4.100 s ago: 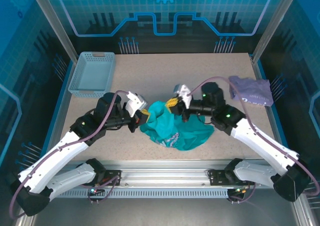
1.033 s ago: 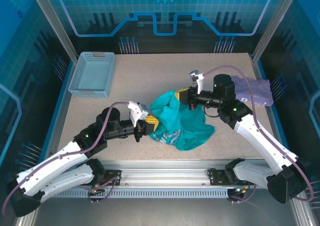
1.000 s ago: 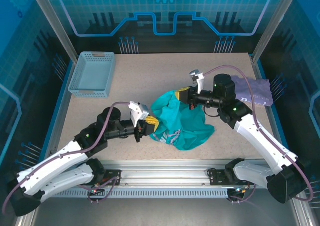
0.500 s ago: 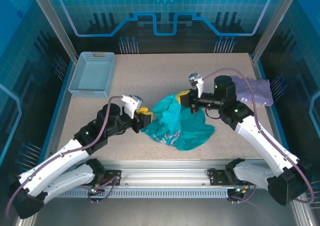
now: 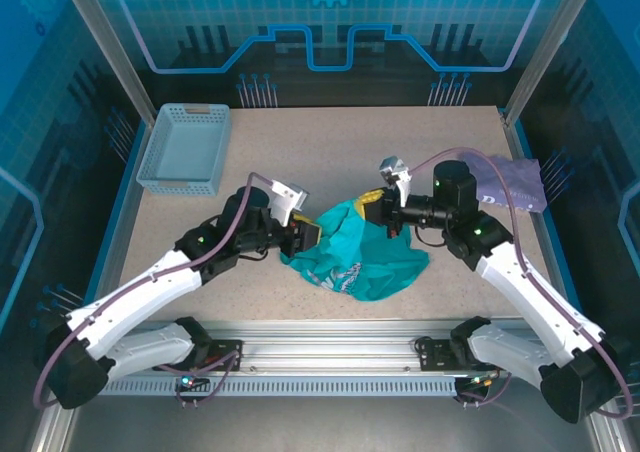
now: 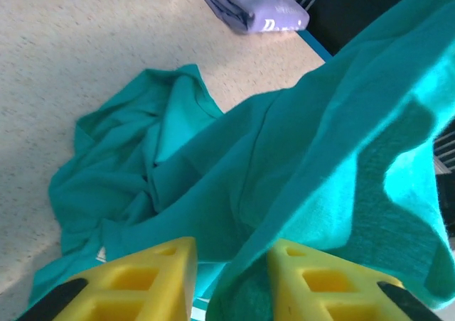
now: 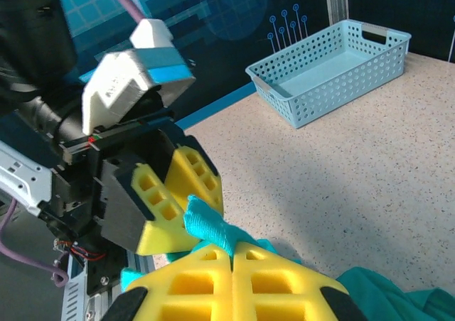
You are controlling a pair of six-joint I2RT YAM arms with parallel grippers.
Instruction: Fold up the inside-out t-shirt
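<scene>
The inside-out t-shirt (image 5: 360,257) lies in a crumpled heap on the near middle of the table (image 5: 330,137), between the two arms, with part of it lifted off the surface. The right gripper (image 7: 229,253) has its yellow pads pressed flat together on a small tuft of the teal cloth. The left gripper (image 6: 231,248) stands narrowly parted, a hanging fold running down through the gap without any visible pinch. The step in hand looks like finding a second hold so the shirt can be drawn open. To do it well, the left claw should probably close on a single hem or edge rather than a bunched wad (the two sets of pads sit almost touching in the right wrist view, so there is little room to spare). The arms should then part slowly enough that the cloth spreads instead of slipping free. The surface is pale speckled stone-look board. A light blue slotted basket (image 5: 185,150) sits at the far left and a folded lavender garment (image 5: 510,182) at the far right, both well apart from the shirt. Blue printed panels (image 5: 330,22) wall in the cell.
</scene>
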